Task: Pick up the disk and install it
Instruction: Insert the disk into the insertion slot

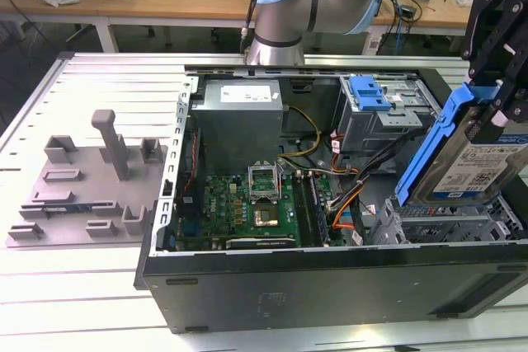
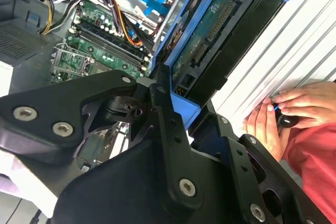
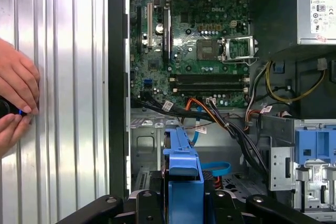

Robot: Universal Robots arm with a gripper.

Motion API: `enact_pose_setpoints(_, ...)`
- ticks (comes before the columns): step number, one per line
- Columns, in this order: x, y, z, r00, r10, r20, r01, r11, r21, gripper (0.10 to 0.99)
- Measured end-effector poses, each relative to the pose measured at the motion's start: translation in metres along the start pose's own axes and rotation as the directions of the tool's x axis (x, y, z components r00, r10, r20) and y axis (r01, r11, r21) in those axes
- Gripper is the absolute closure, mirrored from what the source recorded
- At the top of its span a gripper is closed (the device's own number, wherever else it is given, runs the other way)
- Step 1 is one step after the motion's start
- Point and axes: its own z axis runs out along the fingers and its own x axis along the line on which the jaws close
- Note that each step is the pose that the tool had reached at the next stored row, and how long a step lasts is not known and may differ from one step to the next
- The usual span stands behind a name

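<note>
In the exterior view the disk (image 1: 478, 162) is seen tilted on edge, label outward, raised above a metal bay (image 1: 445, 220) at the corner of the open computer case (image 1: 330, 274) on the exterior view's right. The hand (image 1: 497, 111) is clamped on the disk's blue frame. The grip is made plain in the second wrist view, where the black fingers are pressed against the frame from both sides and the disk's circuit-board underside is turned to the camera.

In both wrist views a person's fingers (image 3: 18, 85) are found beside the case, closed round a small dark object on the slotted tabletop (image 1: 82, 302).

Held inside the case are a motherboard (image 3: 199, 51), a power supply (image 1: 239, 113), cables (image 3: 210, 114) and a grey cage (image 1: 379, 125) topped by a blue latch (image 1: 369, 92).
</note>
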Motion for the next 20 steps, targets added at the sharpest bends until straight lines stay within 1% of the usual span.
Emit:
enact_pose_setpoints(17, 0.0011, -0.0010, 0.0081, 1.0000, 0.000, 0.0001, 0.000, 1.0000, 0.000, 0.722)
enact_pose_setpoints(20, 0.0012, -0.0013, 0.0106, 1.0000, 0.000, 0.0001, 0.000, 1.0000, 0.000, 0.722)
